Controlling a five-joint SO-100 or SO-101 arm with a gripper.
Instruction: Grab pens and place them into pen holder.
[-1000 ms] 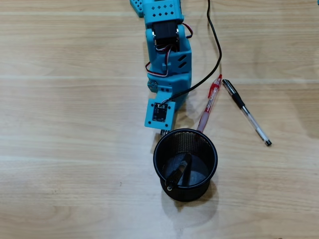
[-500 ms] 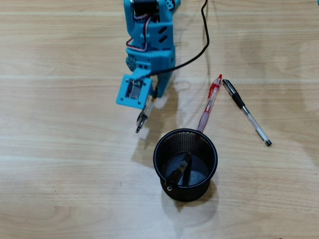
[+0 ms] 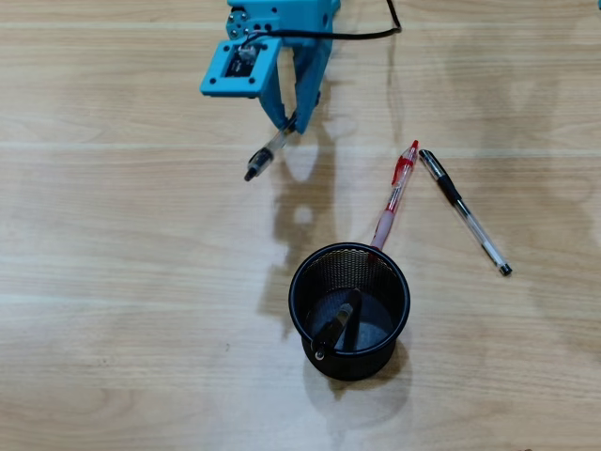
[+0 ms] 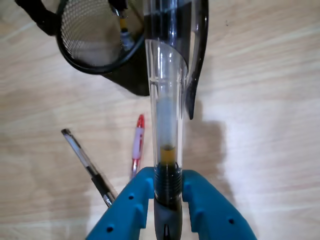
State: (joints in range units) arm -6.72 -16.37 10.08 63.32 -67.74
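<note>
My blue gripper (image 3: 289,127) is at the top of the overhead view, shut on the grey-clear pen (image 3: 267,153), which sticks out down-left above the table. In the wrist view my gripper (image 4: 167,182) clamps that pen (image 4: 166,95) at its dark grip. The black mesh pen holder (image 3: 394,282) stands lower centre with the black pen with a yellowish band (image 3: 336,326) leaning inside. The holder also shows in the wrist view (image 4: 127,77). The red-clear pen (image 3: 395,194) lies against the holder's far rim. The black-and-clear pen (image 3: 465,211) lies to its right on the table.
The wooden table (image 3: 122,282) surrounds everything. A black cable (image 3: 371,33) runs from the arm at the top. In the wrist view the red-clear pen (image 4: 137,144) and the black-and-clear pen (image 4: 87,165) lie at lower left.
</note>
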